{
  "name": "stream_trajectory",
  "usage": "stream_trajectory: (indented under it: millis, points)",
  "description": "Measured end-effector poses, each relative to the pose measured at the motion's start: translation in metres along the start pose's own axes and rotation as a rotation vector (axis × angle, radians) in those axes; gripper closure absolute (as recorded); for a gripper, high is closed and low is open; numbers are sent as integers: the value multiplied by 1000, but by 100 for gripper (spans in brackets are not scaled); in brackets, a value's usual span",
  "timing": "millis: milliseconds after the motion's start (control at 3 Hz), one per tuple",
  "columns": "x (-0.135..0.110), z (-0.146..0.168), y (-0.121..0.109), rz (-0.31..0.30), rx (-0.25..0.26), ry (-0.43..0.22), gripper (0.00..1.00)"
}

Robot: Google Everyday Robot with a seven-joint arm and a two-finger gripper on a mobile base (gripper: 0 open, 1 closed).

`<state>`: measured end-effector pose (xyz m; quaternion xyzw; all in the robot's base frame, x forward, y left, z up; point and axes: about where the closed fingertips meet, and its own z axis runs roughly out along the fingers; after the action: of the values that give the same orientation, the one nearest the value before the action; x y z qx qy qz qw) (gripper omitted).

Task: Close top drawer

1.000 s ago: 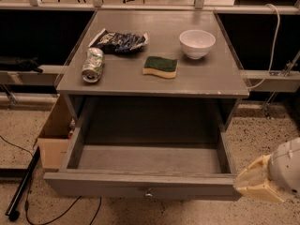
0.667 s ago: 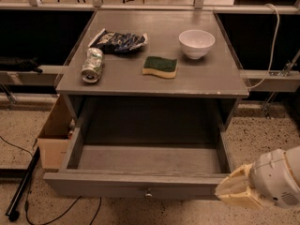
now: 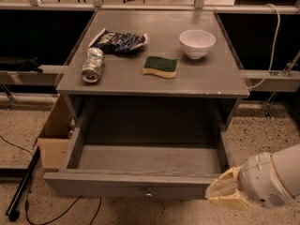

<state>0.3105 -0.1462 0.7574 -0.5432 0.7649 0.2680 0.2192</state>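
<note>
Top drawer [image 3: 103, 187] pulled fully out of the grey bench [image 3: 211, 78], front panel well forward of the bench's front edge. Drawer floor is visible from wall to wall. Small metal knob [image 3: 148, 192] at panel centre.

End effector [image 3: 226, 192] low at lower right, at the drawer's front right corner, overlapping the right end of the panel in view; cannot tell if touching. Closed. White arm body runs off the right edge.

On the bench top:
- Crushed can [image 3: 93, 64] lying near the left edge.
- Crumpled dark bag [image 3: 119, 41] behind it.
- Green-yellow sponge [image 3: 161, 66] mid-top.
- White bowl [image 3: 197, 43] back right, upright.
The can and sponge sit nearest the front edge.

Cardboard box [image 3: 52, 142] sits on the floor just beside the drawer's left wall. Black pole [image 3: 22, 187] and cables lie on the speckled floor at lower left. Right of the drawer is open floor.
</note>
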Motion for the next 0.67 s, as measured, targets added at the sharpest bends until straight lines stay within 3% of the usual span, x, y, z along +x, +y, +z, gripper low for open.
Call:
stream_trajectory:
  millis: [667]
  points:
    - [17,52,-5,58,-27,-28,100]
